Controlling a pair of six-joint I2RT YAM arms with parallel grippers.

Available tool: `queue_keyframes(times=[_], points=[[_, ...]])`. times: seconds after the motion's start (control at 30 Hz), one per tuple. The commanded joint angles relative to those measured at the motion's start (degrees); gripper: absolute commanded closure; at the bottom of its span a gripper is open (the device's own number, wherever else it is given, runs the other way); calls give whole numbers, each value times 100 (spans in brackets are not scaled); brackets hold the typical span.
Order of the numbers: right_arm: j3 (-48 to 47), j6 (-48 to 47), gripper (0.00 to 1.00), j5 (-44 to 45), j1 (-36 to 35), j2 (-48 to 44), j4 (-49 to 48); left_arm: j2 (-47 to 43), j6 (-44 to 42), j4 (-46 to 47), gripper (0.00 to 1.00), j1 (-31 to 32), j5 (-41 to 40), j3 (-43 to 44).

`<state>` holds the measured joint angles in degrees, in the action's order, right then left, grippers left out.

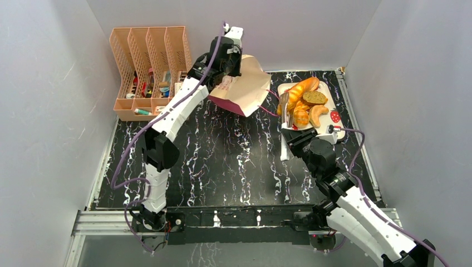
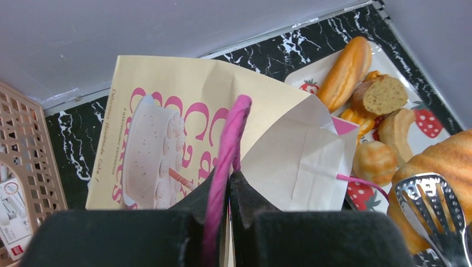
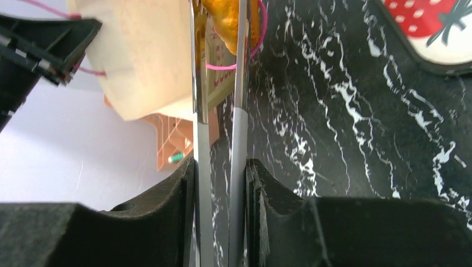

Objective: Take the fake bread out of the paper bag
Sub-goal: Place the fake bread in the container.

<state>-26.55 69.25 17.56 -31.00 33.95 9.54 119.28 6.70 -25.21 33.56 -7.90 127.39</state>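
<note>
Currently the left gripper point(image 2: 227, 186) is clamped tight on the thin pink string handle point(image 2: 234, 133) of the tall paper bag, tan above and maroon below point(image 1: 245, 86). The bag hangs tilted at the far middle of the black white-veined marble table point(image 1: 234, 161), between the peach plastic file rack point(image 1: 147, 67) and the white strawberry-print tray point(image 1: 335, 129). Whether the bag's base touches the table is unclear. The right gripper point(image 3: 220, 167) grips a pair of slotted metal tongs point(image 2: 428, 200) by the arms. The tong tips pinch a golden-brown fake bread loaf point(image 3: 225, 22), outside the bag and close beside it, at the tray's left edge. The tray holds more fake bread: a long baguette point(image 2: 346, 72), a cut brown roll point(image 2: 384, 94), a small round bun point(image 2: 374, 161), a pale croissant point(image 1: 318, 114).
</note>
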Motion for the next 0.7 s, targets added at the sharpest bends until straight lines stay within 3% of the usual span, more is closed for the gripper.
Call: queue_keyframes(times=[0.0, 0.4, 0.53, 0.67], points=[[-545, -208, 100, 996, 58, 156, -432, -358, 627, -379, 100, -183, 446, 355], [-789, -353, 100, 1721, 563, 193, -484, -506, 1648, -426, 100, -602, 900, 407], [-653, -319, 100, 1409, 1063, 227, -477, -735, 2173, 44, 100, -754, 1382, -19], [-266, -119, 100, 500, 1927, 463, -708, -841, 2679, 371, 100, -852, 1762, -164]])
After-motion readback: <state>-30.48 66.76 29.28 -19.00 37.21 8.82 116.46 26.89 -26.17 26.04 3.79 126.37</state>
